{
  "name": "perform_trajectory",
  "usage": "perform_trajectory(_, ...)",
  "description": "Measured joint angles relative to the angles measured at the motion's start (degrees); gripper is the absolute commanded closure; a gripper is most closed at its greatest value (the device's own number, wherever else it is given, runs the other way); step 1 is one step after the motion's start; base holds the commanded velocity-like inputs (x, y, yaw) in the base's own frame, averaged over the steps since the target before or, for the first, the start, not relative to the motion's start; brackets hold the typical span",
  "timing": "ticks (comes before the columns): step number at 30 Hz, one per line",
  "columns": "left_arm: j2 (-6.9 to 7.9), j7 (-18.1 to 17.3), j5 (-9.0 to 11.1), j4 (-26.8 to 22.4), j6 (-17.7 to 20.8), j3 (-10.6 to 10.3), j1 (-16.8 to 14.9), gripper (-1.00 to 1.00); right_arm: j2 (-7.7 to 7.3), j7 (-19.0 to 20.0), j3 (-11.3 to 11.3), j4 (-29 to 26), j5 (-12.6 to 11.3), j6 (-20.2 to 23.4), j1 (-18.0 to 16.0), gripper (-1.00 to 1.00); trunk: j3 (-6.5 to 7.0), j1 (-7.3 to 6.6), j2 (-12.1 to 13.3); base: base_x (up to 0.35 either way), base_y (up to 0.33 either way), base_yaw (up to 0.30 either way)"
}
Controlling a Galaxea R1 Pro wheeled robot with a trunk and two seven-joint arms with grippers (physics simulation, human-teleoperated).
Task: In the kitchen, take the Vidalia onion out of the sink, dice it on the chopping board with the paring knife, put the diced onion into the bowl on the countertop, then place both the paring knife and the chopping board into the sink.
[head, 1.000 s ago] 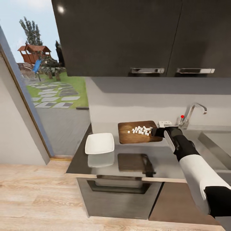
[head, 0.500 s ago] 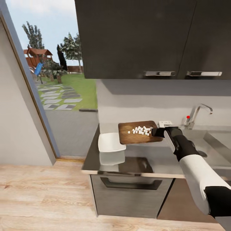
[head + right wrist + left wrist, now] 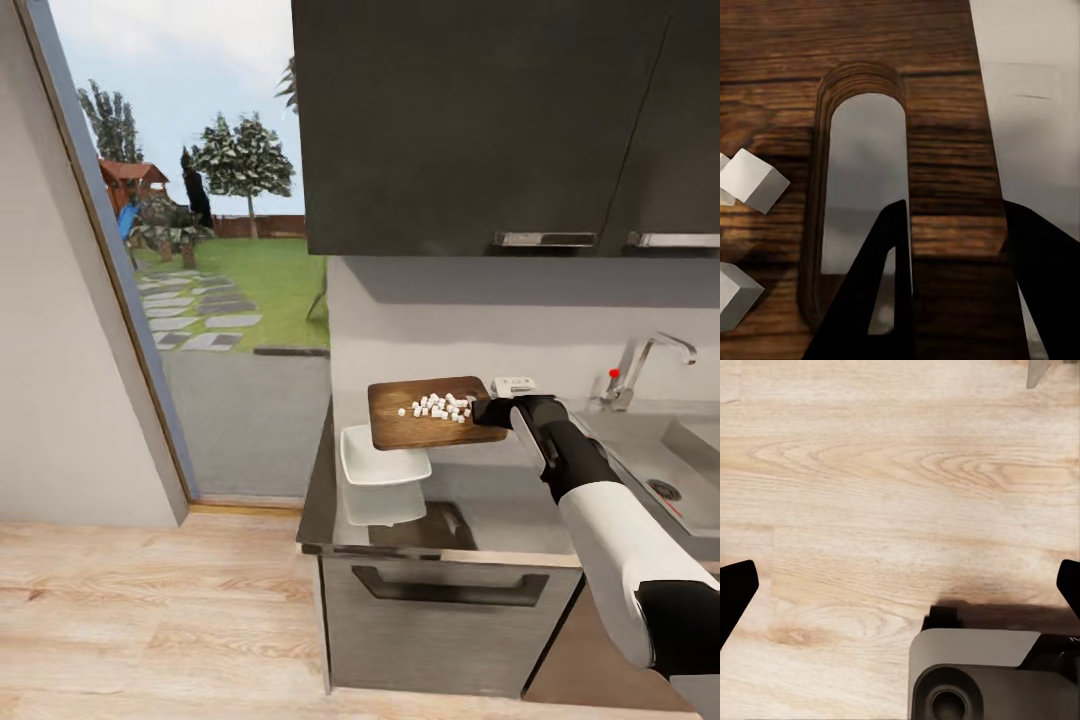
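Observation:
My right gripper (image 3: pixel 492 411) is shut on the handle end of the chopping board (image 3: pixel 415 428) and holds it level above the countertop (image 3: pixel 490 500). The diced onion (image 3: pixel 440 406) lies on the board as several white cubes. In the right wrist view the black fingers (image 3: pixel 870 300) clamp the board (image 3: pixel 870 45) beside its oval slot, with onion cubes (image 3: pixel 750 180) close by. The white bowl (image 3: pixel 380 468) sits on the countertop, partly under the board's near left corner. The sink (image 3: pixel 650 455) lies at the right. The paring knife is out of view. My left gripper (image 3: pixel 900 589) hangs open over the floor.
An angular tap (image 3: pixel 645 362) with a red dot stands behind the sink. Dark wall cabinets (image 3: pixel 480 120) hang above, and an oven front (image 3: pixel 440 620) sits under the counter. A tall glass door (image 3: pixel 200 300) to the garden is on the left. The floor (image 3: pixel 150 620) is light wood.
The camera has turned or moved, so counter, bowl and sink slid right in the picture. Against the counter, the held board has moved left and now overlaps the bowl.

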Motion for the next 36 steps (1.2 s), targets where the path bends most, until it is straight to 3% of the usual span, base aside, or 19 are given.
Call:
perform_trajectory(18, 0.0, 0.0, 0.0, 0.0, 0.0, 0.0, 0.0, -1.0, -0.04, 0.0, 2.3, 0.0, 0.1, 0.1, 0.0, 1.0, 0.11, 0.01, 0.0, 0.063, 0.003, 0.0)
perform_trajectory(25, 0.0, 0.0, 0.0, 0.0, 0.0, 0.0, 0.0, -1.0, -0.12, 0.1, 5.2, 0.0, 0.0, 0.0, 0.0, 1.0, 0.11, 0.01, 0.0, 0.0, 0.0, 0.0)
perform_trajectory(36, 0.0, 0.0, 0.0, 0.0, 0.0, 0.0, 0.0, -1.0, -0.49, 0.3, 5.5, -0.1, 0.2, 0.0, 0.0, 1.0, 0.11, 0.01, 0.0, 0.0, 0.0, 0.0)
